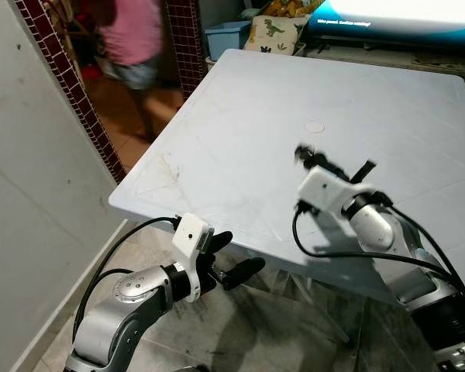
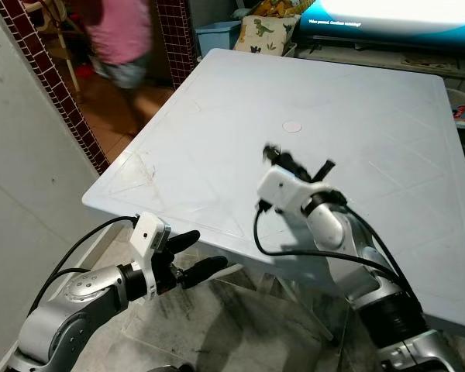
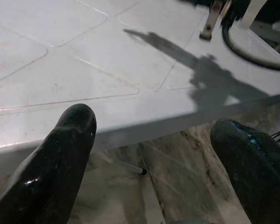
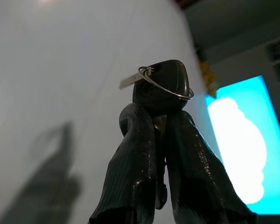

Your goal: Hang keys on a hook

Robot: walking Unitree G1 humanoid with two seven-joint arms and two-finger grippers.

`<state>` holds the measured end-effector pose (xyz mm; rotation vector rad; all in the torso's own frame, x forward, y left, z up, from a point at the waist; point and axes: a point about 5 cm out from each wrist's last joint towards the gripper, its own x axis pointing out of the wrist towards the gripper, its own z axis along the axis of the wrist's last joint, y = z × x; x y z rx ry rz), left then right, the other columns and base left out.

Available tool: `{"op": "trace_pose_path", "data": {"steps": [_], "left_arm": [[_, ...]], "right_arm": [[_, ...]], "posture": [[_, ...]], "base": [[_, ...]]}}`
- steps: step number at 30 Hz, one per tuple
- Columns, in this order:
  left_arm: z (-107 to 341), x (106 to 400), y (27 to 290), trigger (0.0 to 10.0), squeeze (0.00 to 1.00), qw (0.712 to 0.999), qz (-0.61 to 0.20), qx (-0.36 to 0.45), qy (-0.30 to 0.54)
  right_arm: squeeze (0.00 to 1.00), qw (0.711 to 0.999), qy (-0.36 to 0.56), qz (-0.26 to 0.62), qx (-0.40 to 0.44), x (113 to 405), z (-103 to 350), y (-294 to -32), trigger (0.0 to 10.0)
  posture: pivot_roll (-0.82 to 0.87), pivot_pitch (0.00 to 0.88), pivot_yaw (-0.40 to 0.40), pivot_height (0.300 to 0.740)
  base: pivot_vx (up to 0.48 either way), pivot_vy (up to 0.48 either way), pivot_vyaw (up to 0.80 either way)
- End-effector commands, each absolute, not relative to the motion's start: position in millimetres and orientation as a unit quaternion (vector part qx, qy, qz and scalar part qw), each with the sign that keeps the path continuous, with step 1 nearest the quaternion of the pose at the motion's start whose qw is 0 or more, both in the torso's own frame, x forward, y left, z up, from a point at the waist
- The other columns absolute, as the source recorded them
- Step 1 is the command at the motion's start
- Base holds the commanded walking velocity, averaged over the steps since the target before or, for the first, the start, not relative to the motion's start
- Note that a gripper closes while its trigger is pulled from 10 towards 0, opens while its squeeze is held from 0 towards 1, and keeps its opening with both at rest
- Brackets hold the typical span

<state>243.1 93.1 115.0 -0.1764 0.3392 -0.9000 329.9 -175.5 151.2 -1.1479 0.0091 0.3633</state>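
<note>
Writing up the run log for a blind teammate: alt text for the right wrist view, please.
The right gripper, its two black fingers pressed together, pinches a dark key fob with a thin metal ring looped around it. Behind is the pale table with the gripper's shadow and a glowing blue screen.
</note>
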Motion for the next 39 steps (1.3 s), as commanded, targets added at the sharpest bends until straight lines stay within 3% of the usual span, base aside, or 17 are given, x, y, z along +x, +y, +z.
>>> {"op": "trace_pose_path", "data": {"steps": [1,9,11,12,16,17,19,21,22,23,24,26,27,28,29,31,39], "left_arm": [[116,245,94,10.0,0.00,0.885,-0.431,-0.075,0.160],[116,246,92,10.0,0.00,0.884,-0.432,-0.074,0.160],[115,246,92,10.0,0.00,0.884,-0.432,-0.074,0.160],[115,246,92,10.0,0.00,0.884,-0.432,-0.074,0.161],[115,246,91,10.0,0.00,0.884,-0.433,-0.073,0.160],[115,246,91,10.0,0.00,0.884,-0.433,-0.073,0.160],[115,247,92,10.0,0.00,0.885,-0.432,-0.073,0.159],[115,247,92,10.0,0.00,0.885,-0.431,-0.073,0.159],[115,247,92,10.0,0.00,0.886,-0.430,-0.072,0.158],[115,247,92,10.0,0.00,0.886,-0.430,-0.072,0.158],[115,247,92,10.0,0.00,0.886,-0.430,-0.072,0.158],[115,247,92,10.0,0.00,0.886,-0.430,-0.071,0.158],[115,247,92,10.0,0.00,0.886,-0.430,-0.071,0.158],[115,248,92,10.0,0.00,0.886,-0.430,-0.071,0.157],[115,248,92,10.0,0.00,0.886,-0.430,-0.071,0.157],[115,249,91,10.0,0.00,0.886,-0.430,-0.070,0.157],[115,248,91,10.0,0.00,0.886,-0.430,-0.070,0.157]], "right_arm": [[0.00,0.806,0.062,0.186,-0.559,331,145,-189,0.0],[0.00,0.778,0.101,0.207,-0.585,334,153,-208,0.0],[0.00,0.827,0.067,0.153,-0.537,343,171,-211,0.0],[0.00,0.870,0.069,0.134,-0.469,346,177,-213,0.0],[0.00,0.946,0.117,0.177,-0.246,344,167,-198,0.0],[0.00,0.946,0.117,0.177,-0.246,344,167,-198,0.0],[0.00,0.979,0.084,0.106,-0.155,351,180,-202,0.0],[0.00,0.986,0.065,0.058,-0.145,354,186,-209,0.0],[0.00,0.973,0.011,0.016,-0.229,355,200,-217,0.0],[0.00,0.973,0.011,0.016,-0.229,355,200,-217,0.0],[0.00,0.930,-0.036,0.047,-0.362,352,207,-209,0.0],[0.00,0.898,-0.050,0.087,-0.429,349,206,-201,0.0],[0.00,0.856,-0.063,0.136,-0.496,345,202,-190,0.0],[0.00,0.783,-0.060,0.190,-0.589,339,190,-183,0.0],[0.00,0.759,-0.051,0.198,-0.618,337,185,-184,0.0],[0.00,0.796,-0.033,0.189,-0.574,337,183,-189,0.0],[0.00,0.782,-0.004,0.195,-0.592,336,167,-197,0.0]], "posture": [[0.00,0.063,0.078,0.740],[0.00,0.060,0.080,0.740],[-0.01,0.058,0.081,0.740],[-0.01,0.058,0.081,0.740],[-0.01,0.053,0.079,0.740],[-0.01,0.053,0.079,0.740],[0.00,0.054,0.079,0.740],[0.00,0.054,0.079,0.740],[0.00,0.054,0.079,0.740],[0.00,0.054,0.079,0.740],[0.00,0.054,0.079,0.740],[0.00,0.054,0.079,0.740],[-0.01,0.048,0.084,0.740],[-0.01,0.048,0.084,0.740],[-0.01,0.048,0.084,0.740],[-0.01,0.045,0.083,0.740],[-0.01,0.048,0.086,0.740]], "base": [[0.000,0.000,0.00],[0.000,0.000,0.00],[0.000,0.000,0.00],[0.000,0.000,0.00],[0.000,0.000,0.00],[0.000,0.000,0.00],[0.000,0.000,0.00],[0.000,0.000,0.00],[0.000,0.000,0.00],[0.000,0.000,0.00],[0.000,0.000,0.00],[0.000,0.000,0.00],[0.000,0.000,0.00],[0.000,0.000,0.00],[0.000,0.000,0.00],[0.000,0.000,0.00],[0.000,0.000,0.00]]}}
